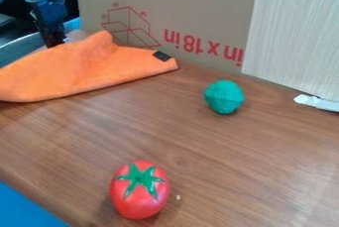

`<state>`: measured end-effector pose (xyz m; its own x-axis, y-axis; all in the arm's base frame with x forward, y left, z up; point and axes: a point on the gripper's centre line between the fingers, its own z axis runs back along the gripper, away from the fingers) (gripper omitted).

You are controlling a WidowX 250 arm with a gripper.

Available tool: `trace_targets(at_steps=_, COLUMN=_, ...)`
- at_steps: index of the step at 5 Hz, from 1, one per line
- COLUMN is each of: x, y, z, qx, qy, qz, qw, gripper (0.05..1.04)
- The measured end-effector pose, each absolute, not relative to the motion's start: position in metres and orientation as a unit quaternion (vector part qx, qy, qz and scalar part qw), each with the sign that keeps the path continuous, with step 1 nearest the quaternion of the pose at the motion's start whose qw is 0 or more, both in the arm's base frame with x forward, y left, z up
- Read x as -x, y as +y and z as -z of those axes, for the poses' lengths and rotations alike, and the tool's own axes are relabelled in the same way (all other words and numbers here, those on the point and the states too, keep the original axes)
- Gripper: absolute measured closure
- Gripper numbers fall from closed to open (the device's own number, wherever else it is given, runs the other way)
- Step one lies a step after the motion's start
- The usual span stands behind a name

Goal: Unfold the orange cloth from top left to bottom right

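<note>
Hand: the black hand [56, 41] is at the upper left, at the back edge of the cloth. Its opening, and whether it has hold of any fabric, cannot be told.
Orange cloth: the orange cloth [79, 70] lies at the upper left of the desk [218, 151], running out at the left edge of the view. It is raised in a peak beside the hand; a dark patch [162, 56] marks its right end.
Step in hand: judged to be securing the upper layer at the top left corner.
Grip: take one layer only; pinching both would drag the whole cloth instead of opening it.
Lift: raise until the fold parts, then carry diagonally toward the lower right.
Release: lower the edge flat before letting go, so that it does not roll back.
Hazard: the green ball [225, 97] and toy tomato [140, 198] may lie in the sweep; a low pass could knock or cover them. Keep clear of the cardboard [192, 3] behind.
Count, hand: 1.
Count, orange cloth: 1, with 1 dark patch.
Count, green ball: 1.
Count, toy tomato: 1.
Count, pale panel: 1 [295, 37], at the right against the cardboard.
Count, white item: 1 [317, 103], at the panel's foot; type cannot be told.
</note>
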<state>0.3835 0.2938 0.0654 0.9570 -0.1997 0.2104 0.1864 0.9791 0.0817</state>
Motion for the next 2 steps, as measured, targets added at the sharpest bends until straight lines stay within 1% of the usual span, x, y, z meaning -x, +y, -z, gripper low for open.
trace_targets(at_steps=1, x=-0.382, y=0.289, z=-0.076, qx=-0.003, qy=-0.128, qz=0.082, qw=0.988, gripper=1.033)
trace_targets(at_steps=2, x=-0.383, y=0.279, z=-0.107, qx=0.007, qy=-0.157, qz=0.085, qw=0.984, gripper=1.033)
